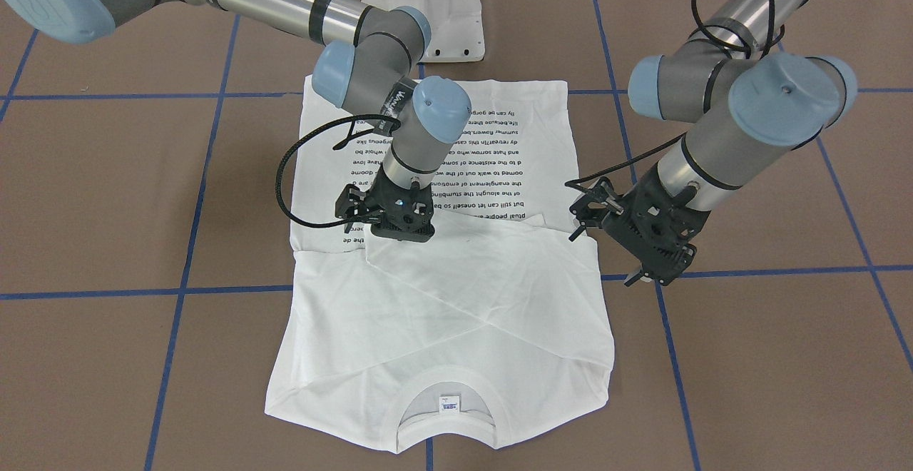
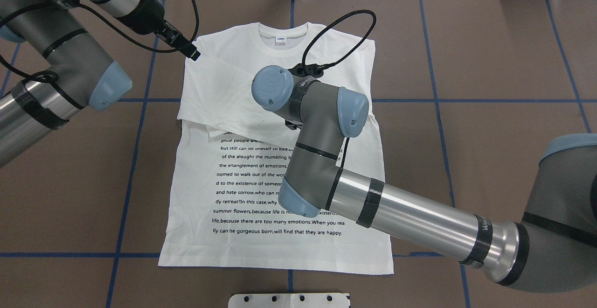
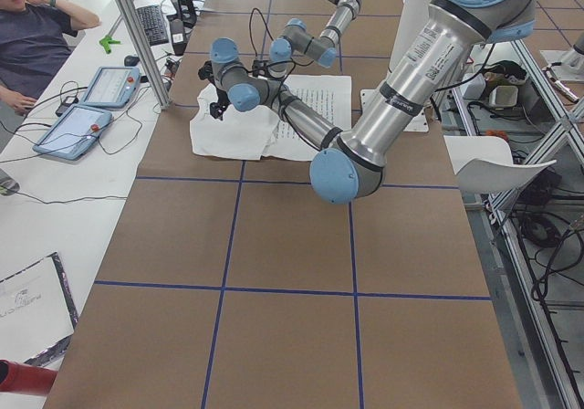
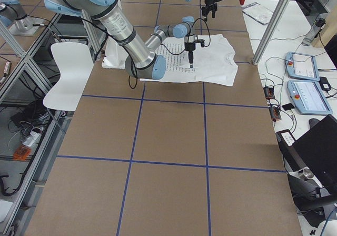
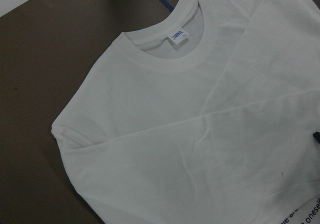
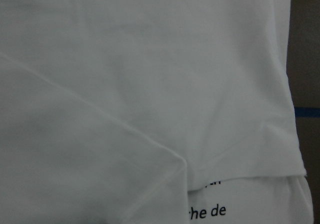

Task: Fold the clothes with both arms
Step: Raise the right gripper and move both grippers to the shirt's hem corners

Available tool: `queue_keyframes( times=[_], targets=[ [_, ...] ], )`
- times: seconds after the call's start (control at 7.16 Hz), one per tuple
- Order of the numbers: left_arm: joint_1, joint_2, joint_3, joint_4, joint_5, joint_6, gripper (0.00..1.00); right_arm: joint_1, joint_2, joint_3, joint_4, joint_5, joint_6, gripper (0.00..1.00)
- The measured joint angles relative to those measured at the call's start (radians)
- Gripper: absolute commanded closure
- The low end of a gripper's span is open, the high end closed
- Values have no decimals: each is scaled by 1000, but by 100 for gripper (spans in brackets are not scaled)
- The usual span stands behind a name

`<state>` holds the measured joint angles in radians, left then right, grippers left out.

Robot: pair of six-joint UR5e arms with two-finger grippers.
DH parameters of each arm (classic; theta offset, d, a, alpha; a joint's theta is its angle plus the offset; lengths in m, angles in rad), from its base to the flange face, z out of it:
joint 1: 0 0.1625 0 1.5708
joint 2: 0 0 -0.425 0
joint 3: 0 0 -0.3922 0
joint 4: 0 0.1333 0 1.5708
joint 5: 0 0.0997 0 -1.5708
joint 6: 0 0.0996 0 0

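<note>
Fig.: black print on T-shirt, overhead view. Legible lines incl. "but still can let oneself so bad", "the enanglement of emotions," and "lly can be gorgeous born,will find that they are happy." Right wrist view: "he de". Neck label: blue print, too small to read.

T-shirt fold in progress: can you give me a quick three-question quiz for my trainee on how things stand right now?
1. True or false: the T-shirt lies with its printed text facing up.
2. The right gripper is: A) over the shirt's middle, by the folded sleeves; B) over the collar; C) over bare table.
3. Fill in: the shirt end nearest the white pedestal is the ____.
Key: 1 true; 2 A; 3 hem.
</note>
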<state>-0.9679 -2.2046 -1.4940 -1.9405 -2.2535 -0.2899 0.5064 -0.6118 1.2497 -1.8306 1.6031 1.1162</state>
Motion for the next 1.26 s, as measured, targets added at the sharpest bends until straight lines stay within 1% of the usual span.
queue_keyframes(
  times=[0.28, 0.42, 0.84, 0.98, 1.26],
  targets=[
    [0, 0, 0, 0, 0, 0, 1, 16, -40, 69, -118, 2, -63, 0],
    [0, -1, 0, -1, 0, 0, 1, 26, -92, 126, -156, 2, -95, 0],
    [1, -2, -2, 0, 0, -4, 0, 73, -259, 313, -181, 5, -202, 0],
    [1, -1, -8, 2, 1, -8, 0, 91, -312, 398, -178, 17, -233, 0],
    [4, 37, -65, 5, 5, -37, 0, 129, -424, 610, -170, 97, -245, 0]
  ],
)
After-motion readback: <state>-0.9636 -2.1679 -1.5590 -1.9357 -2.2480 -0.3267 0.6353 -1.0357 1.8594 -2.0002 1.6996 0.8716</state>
